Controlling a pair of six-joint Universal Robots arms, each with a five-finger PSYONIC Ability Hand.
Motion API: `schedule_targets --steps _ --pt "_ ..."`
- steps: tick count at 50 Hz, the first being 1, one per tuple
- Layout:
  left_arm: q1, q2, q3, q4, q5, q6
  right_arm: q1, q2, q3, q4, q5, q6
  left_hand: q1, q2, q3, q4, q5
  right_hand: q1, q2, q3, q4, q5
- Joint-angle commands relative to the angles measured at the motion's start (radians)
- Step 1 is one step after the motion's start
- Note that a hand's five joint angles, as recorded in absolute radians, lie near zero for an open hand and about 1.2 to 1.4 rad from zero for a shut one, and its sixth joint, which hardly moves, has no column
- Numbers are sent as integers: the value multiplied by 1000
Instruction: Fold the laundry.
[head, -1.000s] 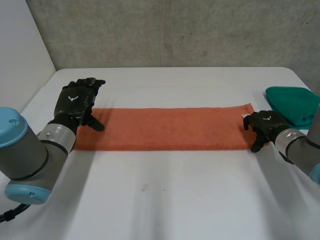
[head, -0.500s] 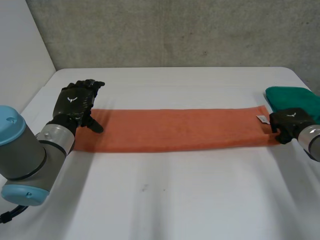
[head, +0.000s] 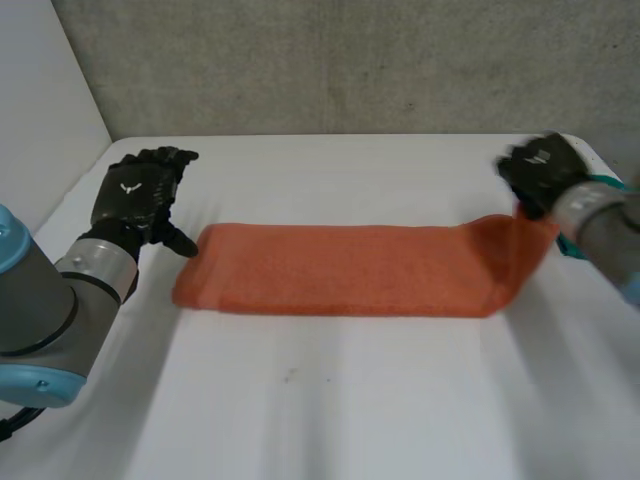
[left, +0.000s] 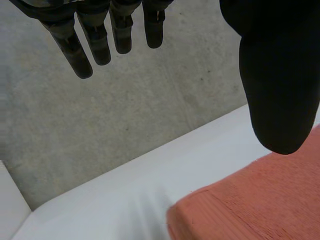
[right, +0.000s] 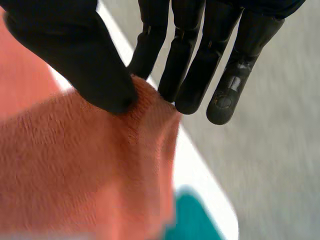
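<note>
Table, white and smooth, fills the lower two thirds of my head view, with a rough grey concrete wall across the top.

A long orange terry towel lies as a band across the middle of the frame. Its left end rests flat on the table. Its right end rises off the surface at the upper right, where it hangs from my right hand.

My left arm, grey with a light-blue cap, comes in from the lower left corner.

A folded teal-green cloth sits at the right edge of the frame, mostly hidden behind my right forearm.

My left hand is at the left of the frame, just beside the towel's left end. In its wrist view the fingers are straight and spread, holding nothing. The thumb sits over the towel's end, without touching it.

In the right wrist view my right hand pinches the towel's end edge, thumb pressed against straight fingers. The cloth drapes beneath the palm, and the teal-green cloth shows just beyond it.
</note>
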Motion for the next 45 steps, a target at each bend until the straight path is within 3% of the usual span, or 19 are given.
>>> schedule_targets --steps 1,10,14,17,18,19,20,21,22,26,28,29,34,37,45 --pt "73 50 0 3 -9 -6 390 228 -351 -6 -38 0 -20 -31 -38 -29 -53 414 219 216 207 232" --pt "131 59 5 6 -12 -8 611 565 -723 2 -199 9 -20 -30 -37 -29 -52 414 219 216 207 232" --pt "133 57 6 3 -9 -8 671 705 -867 45 -196 9 -17 -27 -34 -26 -49 414 219 216 207 232" --pt "131 53 6 3 -9 -9 674 727 -899 72 -164 11 -17 -27 -34 -26 -49 414 219 216 207 232" --pt "130 51 6 3 -9 -8 674 718 -904 85 -110 11 -17 -27 -34 -26 -49 -248 -442 -446 -455 -430" --pt "127 50 5 2 -7 -8 674 709 -902 88 -75 12 -17 -27 -34 -26 -49 -632 -827 -831 -839 -814" --pt "125 48 3 2 -7 -8 674 696 -901 94 -35 12 -20 -30 -37 -29 -52 -808 -1002 -1006 -1015 -990" --pt "122 48 3 2 -7 -8 666 679 -896 99 6 15 -17 -27 -34 -26 -49 -808 -1002 -1006 -1015 -990" --pt "121 47 2 2 -7 -8 662 641 -880 109 100 32 -17 -27 -34 -26 -49 -808 -1002 -1006 -1015 -990" --pt "116 44 0 2 -7 -6 581 523 -776 149 282 165 -20 -30 -37 -29 -52 -808 -1002 -1006 -1015 -990" --pt "113 44 0 2 -6 -6 512 471 -717 160 314 256 -17 -27 -34 -26 -49 -808 -1002 -1006 -1015 -990" --pt "111 44 0 2 -6 -6 446 416 -658 166 311 361 -17 -27 -34 -26 -49 -808 -1002 -1006 -1015 -990" --pt "97 42 -2 2 -6 -4 297 345 -527 172 207 593 -17 -27 -34 -26 -49 -733 -928 -932 -941 -916" --pt "93 34 -2 2 -4 -3 245 365 -514 201 159 653 -17 -27 -34 -26 -49 -683 -878 -882 -890 -865" --pt "67 10 -2 2 -4 -1 180 480 -574 235 159 675 -17 -27 -34 -26 -49 -534 -728 -732 -741 -716"
